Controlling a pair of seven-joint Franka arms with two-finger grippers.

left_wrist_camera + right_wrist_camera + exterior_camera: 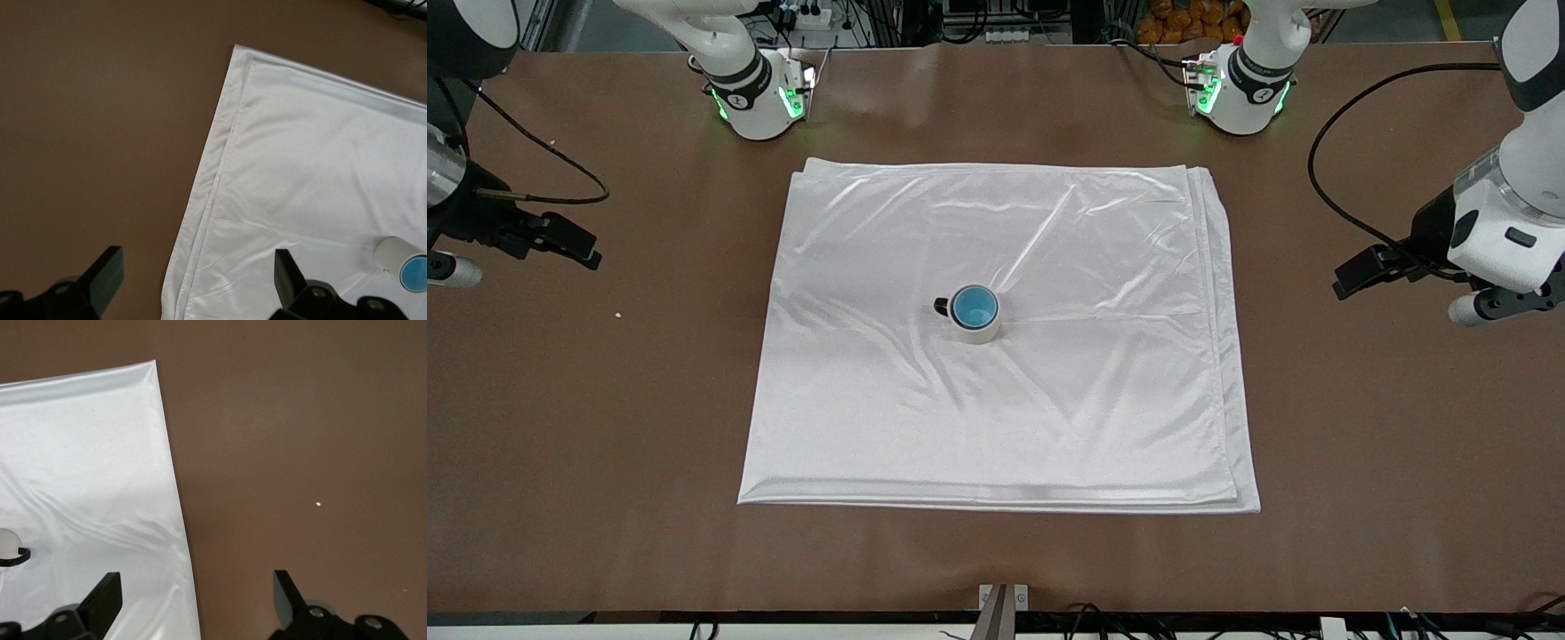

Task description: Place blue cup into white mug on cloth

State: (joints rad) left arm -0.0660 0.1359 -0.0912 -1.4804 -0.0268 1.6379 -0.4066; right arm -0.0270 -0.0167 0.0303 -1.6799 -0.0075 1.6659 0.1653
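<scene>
Work on this one is looking finished to me: the blue cup (974,307) is sitting down inside the white mug (975,330), its bright blue inside showing from above, and the mug is standing upright near the middle of the cloth (1103,400), with its small dark handle pointing toward the right arm's end of the table. Nothing else is lying in the mug as far as I can see (only the cup's rim and inside are showing, so how deep it is seated I cannot tell). Both arms are waiting off to the sides, well apart from the mug. Out over bare table at its own end, the left gripper (197,280) is hanging with its fingers spread wide and nothing between them, right at the cloth's edge. Likewise the right gripper (197,600) is hovering with fingers parted and empty. A tiny white crumb (318,503) is lying on the brown table (1360,427) nearby. I would judge nothing is left to do.
</scene>
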